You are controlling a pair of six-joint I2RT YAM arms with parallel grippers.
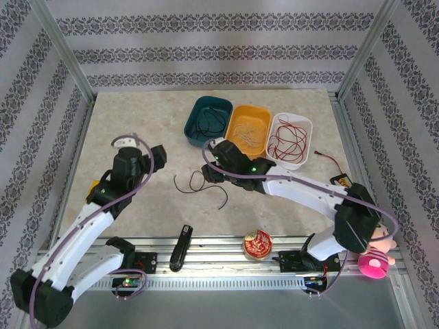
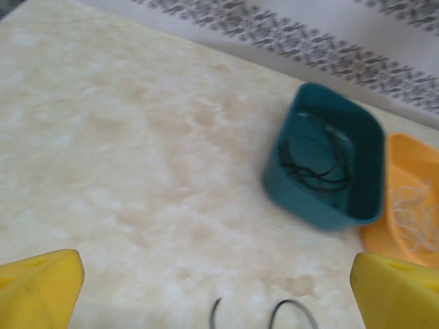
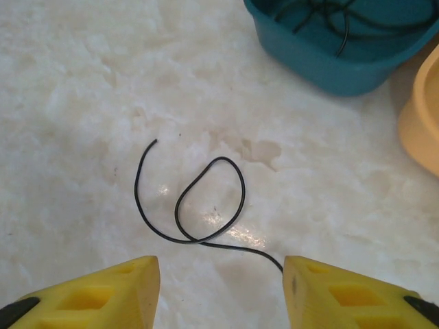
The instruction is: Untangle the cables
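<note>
White-and-black arms (image 1: 82, 226), purple cables (image 1: 295, 179), yellow jaws.

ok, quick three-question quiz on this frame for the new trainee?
1. Fill in: the cables in the teal bin are ___ in colour.
2. True or false: the loose black cable lies on the table in a loop that crosses itself.
3. The left gripper is: A) open, holding nothing; B) shut on a red cable; C) shut on a bin rim.

Key: 1 black; 2 true; 3 A.
</note>
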